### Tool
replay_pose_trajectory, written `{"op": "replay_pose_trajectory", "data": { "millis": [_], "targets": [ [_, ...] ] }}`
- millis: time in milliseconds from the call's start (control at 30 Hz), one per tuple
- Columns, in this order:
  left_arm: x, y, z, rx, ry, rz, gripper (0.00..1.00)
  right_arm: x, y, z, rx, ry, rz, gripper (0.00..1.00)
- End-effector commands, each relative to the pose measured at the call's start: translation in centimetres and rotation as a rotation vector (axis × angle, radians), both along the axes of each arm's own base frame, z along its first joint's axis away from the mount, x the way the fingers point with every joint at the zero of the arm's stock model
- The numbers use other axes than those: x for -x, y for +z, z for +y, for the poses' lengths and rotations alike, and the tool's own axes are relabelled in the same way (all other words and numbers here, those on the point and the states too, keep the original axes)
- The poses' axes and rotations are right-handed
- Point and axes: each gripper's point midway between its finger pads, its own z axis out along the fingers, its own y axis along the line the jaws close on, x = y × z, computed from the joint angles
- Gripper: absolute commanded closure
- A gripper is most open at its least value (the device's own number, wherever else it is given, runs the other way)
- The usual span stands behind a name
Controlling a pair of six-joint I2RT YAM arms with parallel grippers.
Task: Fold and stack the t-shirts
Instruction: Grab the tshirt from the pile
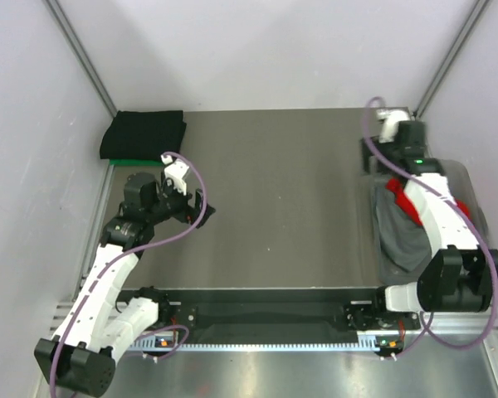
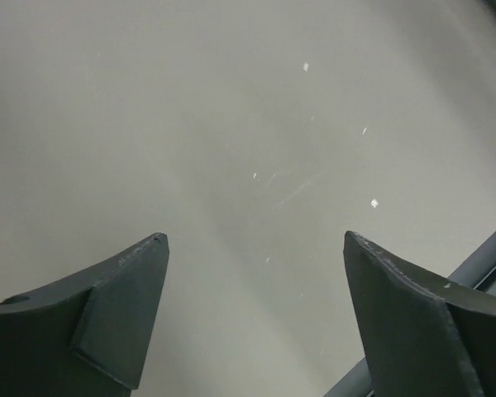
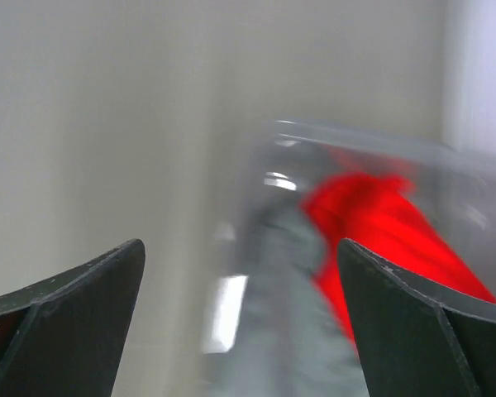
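- Bases of both arms come first in the top view, bolted at the near edge of the table (image 1: pixel 282 191). We list the left arm (image 1: pixel 100 290) bent over the table's left side and the right arm (image 1: pixel 448 224) reaching along the right side.
- Left gripper (image 1: pixel 203 207): it hangs over bare table with nothing between its fingers.
- Right gripper (image 1: pixel 370 159): we place it at the far right of the table, just beside the clear bin (image 1: pixel 473 186).
- Black t-shirt (image 1: pixel 143 133): folded, at the far left corner of the table. A green t-shirt (image 1: pixel 133 161) shows as a strip under its near edge.
- Grey t-shirt (image 1: pixel 398 240) and red t-shirt (image 1: pixel 407 201): both bunched inside the clear bin, with the red one partly hidden by the right arm.
- Left wrist view: both fingers (image 2: pixel 124 298) are spread wide and released, with only table surface between them. A dark rail (image 2: pixel 479 265) crosses the lower right corner.
- Right wrist view, blurred: the fingers (image 3: pixel 83 289) are spread wide and grasp nothing. We note the bin ahead and to the right, with red cloth beside grey cloth inside it.
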Motion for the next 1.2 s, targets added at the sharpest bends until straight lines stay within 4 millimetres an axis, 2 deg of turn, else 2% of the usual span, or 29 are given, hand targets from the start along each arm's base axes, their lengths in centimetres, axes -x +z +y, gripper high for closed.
{"op": "replay_pose_trajectory", "data": {
  "millis": [0, 100, 133, 167, 200, 233, 267, 300, 333, 433, 600, 800, 1167],
  "targets": [
    [0.2, -0.4, 1.0, -0.091, -0.015, -0.014, 0.11, 1.7, 4.4, -5.4, -0.012, -0.072, -0.08, 0.04],
    [0.6, -2.1, 2.2, -0.176, -0.001, 0.036, 0.12, 4.0, 3.8, -9.3, 0.177, -0.115, -0.041, 0.15],
    [0.8, -2.4, 2.4, -0.188, -0.003, 0.045, 0.12, 5.0, 2.3, -9.9, 0.214, -0.123, -0.001, 0.19],
    [0.9, -2.6, 2.6, -0.196, 0.001, 0.053, 0.13, 5.7, 1.9, -10.9, 0.269, -0.128, 0.016, 0.21],
    [1.0, -2.5, 2.6, -0.195, 0.003, 0.042, 0.14, 6.4, 1.9, -11.7, 0.309, -0.153, 0.019, 0.25],
    [1.0, -2.4, 2.6, -0.191, 0.005, 0.035, 0.14, 7.4, 0.3, -12.2, 0.33, -0.155, 0.061, 0.32],
    [1.0, -2.0, 2.6, -0.185, 0.01, 0.012, 0.14, 7.8, 0.3, -12.8, 0.366, -0.161, 0.059, 0.35],
    [1.0, -1.8, 2.6, -0.183, 0.01, 0.003, 0.14, 8.7, -1.0, -13.5, 0.391, -0.182, 0.097, 0.38],
    [1.0, -1.7, 2.6, -0.181, 0.008, 0.0, 0.14, 8.9, -1.3, -13.9, 0.409, -0.192, 0.105, 0.47],
    [1.2, -1.8, 2.3, -0.176, -0.004, 0.025, 0.14, 10.1, -3.0, -15.7, 0.449, -0.232, 0.162, 0.57],
    [0.7, -2.0, 2.4, -0.189, -0.003, 0.057, 0.14, 11.5, -6.0, -17.2, 0.453, -0.249, 0.255, 0.59],
    [0.3, -2.3, 2.1, -0.182, -0.006, 0.091, 0.14, 12.2, -8.3, -18.6, 0.486, -0.246, 0.291, 0.59],
    [0.2, -2.7, 2.6, -0.193, 0.013, 0.088, 0.14, 12.8, -11.0, -20.7, 0.522, -0.24, 0.375, 0.51]
  ]
}}
